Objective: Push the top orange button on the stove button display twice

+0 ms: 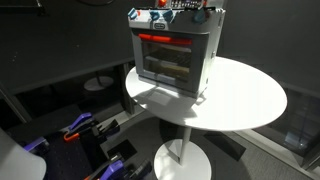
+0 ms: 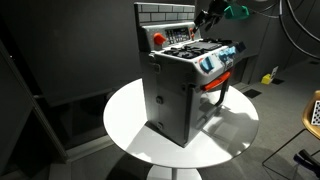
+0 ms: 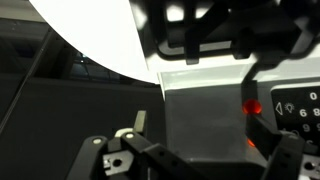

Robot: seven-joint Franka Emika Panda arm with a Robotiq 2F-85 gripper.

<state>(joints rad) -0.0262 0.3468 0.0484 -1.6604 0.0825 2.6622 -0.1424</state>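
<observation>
Because the press likely comes from above, we hang the gripper just above the back edge of the stove, fingers apart and empty; the stove button display lies along the stove's raised back panel, beside a red knob.

grey stove (red handle), white table

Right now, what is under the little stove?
The stove stands on a round white table. The tabletop right beneath it is covered, so I cannot see if anything lies there.
</observation>
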